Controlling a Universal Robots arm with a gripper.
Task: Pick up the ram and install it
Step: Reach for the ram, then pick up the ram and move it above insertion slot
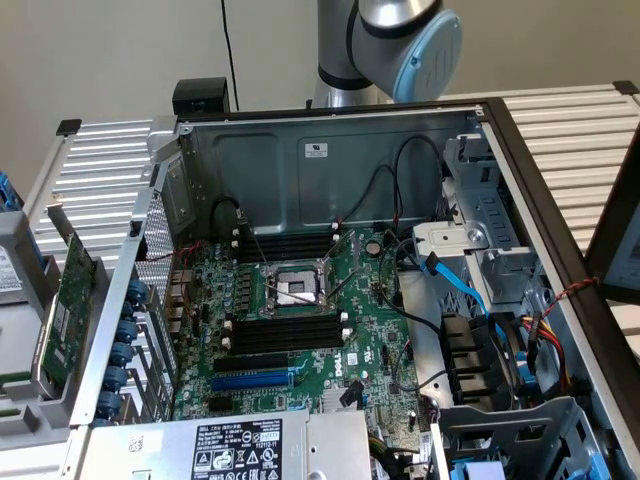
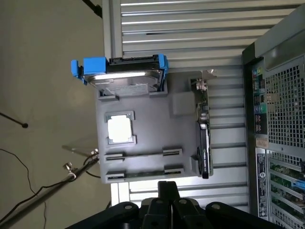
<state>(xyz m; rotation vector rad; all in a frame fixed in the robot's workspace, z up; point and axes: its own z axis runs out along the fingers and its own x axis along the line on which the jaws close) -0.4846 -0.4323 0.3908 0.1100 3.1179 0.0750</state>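
Slatted table (image 2: pixel 190 28), grey tray (image 2: pixel 152 129), ram (image 2: pixel 143 174) on edge in it, just beside closed, empty tool (image 2: pixel 167 185).

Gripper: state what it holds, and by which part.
Nothing is held; the gripper is shut and empty, above the gray parts tray.

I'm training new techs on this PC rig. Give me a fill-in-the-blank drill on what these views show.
1. The gripper is ___, holding nothing.
2. The ram lies on the grey ___.
3. The hard drive sits in a ___ bracket.
4. The case stands ___, motherboard exposed.
Missing: shut; tray; blue; open.
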